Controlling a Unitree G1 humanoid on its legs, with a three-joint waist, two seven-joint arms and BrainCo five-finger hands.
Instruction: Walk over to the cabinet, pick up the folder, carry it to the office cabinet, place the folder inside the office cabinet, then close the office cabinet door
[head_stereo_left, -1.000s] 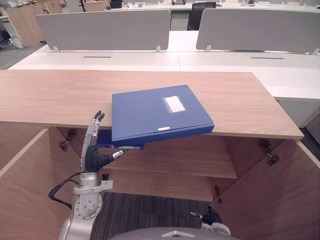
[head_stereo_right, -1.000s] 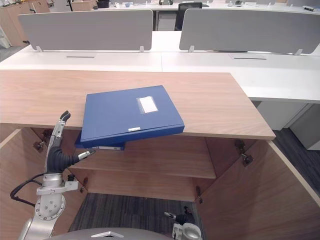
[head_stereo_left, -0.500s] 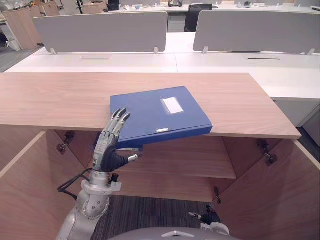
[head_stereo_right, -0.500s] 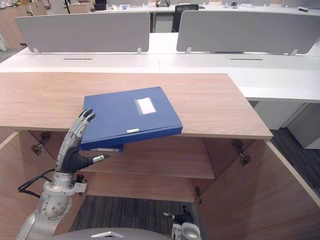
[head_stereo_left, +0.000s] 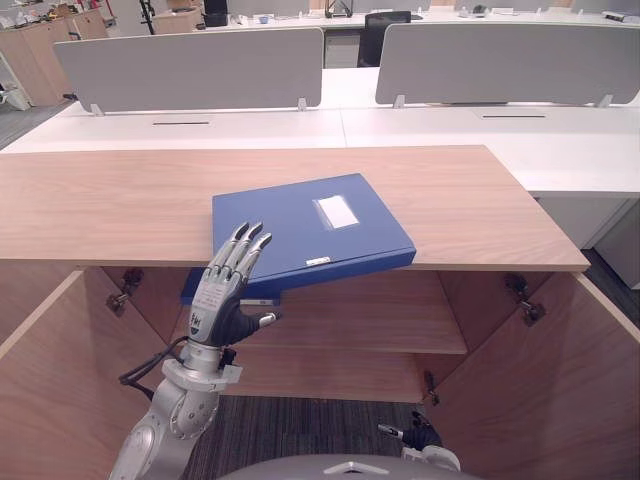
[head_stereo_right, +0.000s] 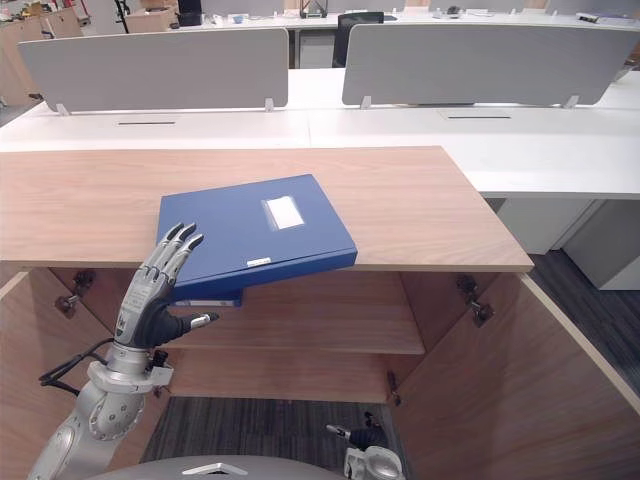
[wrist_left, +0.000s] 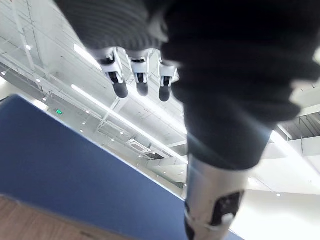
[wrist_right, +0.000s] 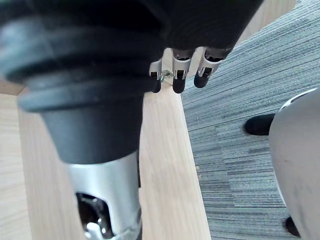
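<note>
Blue folder, white label unreadable, mid-frame on wooden cabinet top; left hand lower left, fingers straight; white tables above.

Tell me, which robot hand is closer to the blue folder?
Left. The left hand is raised at the blue folder's near corner; the right hand hangs low, far below it.

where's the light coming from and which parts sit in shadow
Left wrist view: ceiling strip lights glare bright past the left hand and the blue folder. Left eye view: the cabinet top is evenly lit, while the shelf beneath it lies in shade. Right wrist view: the right hand is dark against the lit carpet.
</note>
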